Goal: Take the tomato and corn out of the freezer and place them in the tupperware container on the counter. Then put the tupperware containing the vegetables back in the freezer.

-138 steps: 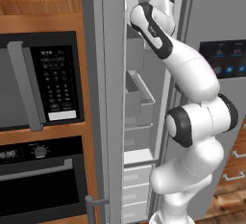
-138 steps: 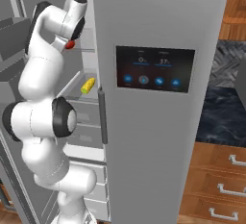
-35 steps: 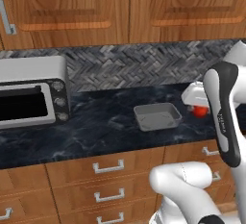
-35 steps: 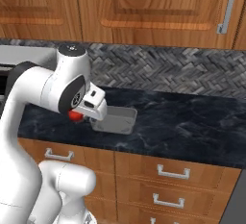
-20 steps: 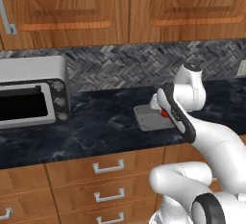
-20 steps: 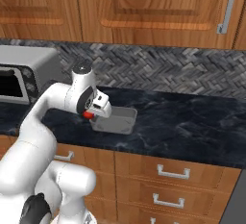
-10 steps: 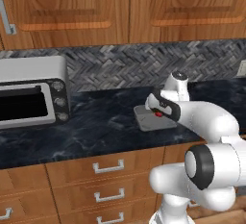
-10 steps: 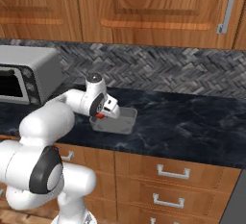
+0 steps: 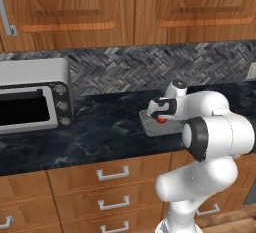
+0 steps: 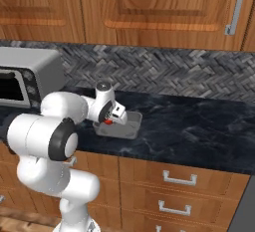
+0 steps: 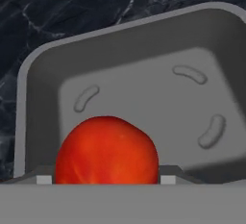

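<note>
**Even, soft rendered light; close view coarse and blurred**

Both base views were evenly and fairly brightly lit, with no harsh glare. The warm brown wooden wall cupboards (image 9: 125, 7) showed faint darker shading under their panel edges. The dark black-blue marbled stone counter (image 10: 199, 126) stayed dim, its pale veins still legible. The white robot arm (image 9: 220, 132) carried gentle grey shading on its underside. In the hand view, the round bright red tomato (image 11: 106, 150) looked soft-edged and blocky, and the shallow grey rectangular tray (image 11: 144, 59) was shaded darker along its inner walls.
</note>
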You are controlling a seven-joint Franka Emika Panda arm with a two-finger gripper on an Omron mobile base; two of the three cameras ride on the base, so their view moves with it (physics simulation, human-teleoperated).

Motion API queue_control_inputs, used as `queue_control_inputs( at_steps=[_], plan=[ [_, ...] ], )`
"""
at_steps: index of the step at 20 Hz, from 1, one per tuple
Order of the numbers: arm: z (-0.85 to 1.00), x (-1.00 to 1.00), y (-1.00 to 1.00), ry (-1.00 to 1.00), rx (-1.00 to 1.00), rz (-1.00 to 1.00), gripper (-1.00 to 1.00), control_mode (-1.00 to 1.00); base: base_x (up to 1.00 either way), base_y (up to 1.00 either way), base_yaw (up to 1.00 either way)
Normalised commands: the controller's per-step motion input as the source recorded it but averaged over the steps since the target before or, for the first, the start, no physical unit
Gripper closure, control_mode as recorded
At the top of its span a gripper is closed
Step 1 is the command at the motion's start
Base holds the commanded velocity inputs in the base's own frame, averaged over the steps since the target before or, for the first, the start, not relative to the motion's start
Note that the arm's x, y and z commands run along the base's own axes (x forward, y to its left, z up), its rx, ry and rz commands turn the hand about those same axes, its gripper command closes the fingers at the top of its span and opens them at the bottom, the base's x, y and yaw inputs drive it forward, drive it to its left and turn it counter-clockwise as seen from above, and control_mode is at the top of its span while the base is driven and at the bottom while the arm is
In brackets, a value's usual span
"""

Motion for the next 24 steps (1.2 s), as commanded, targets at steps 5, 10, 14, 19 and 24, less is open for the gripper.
queue_control_inputs(
  at_steps=[5, 10, 14, 19, 24],
  plan=[
    [-0.35, 0.42, 0.0, 0.01, 0.0, 0.0, 1.0, -1.0, 0.0, 0.0, 0.0],
    [-0.29, 0.47, -0.02, 0.03, 0.0, 0.0, 1.0, -1.0, 0.0, 0.0, 0.0],
    [-0.41, 0.32, -0.05, 0.08, 0.0, 0.0, 1.0, -1.0, 0.0, 0.0, 0.0],
    [-0.26, 0.31, -0.04, 0.01, 0.0, 0.0, -1.0, -1.0, 0.0, 0.0, 0.0],
    [0.2, -0.07, -0.04, -0.03, 0.0, 0.0, -1.0, -1.0, 0.0, 0.0, 0.0]
  ],
)
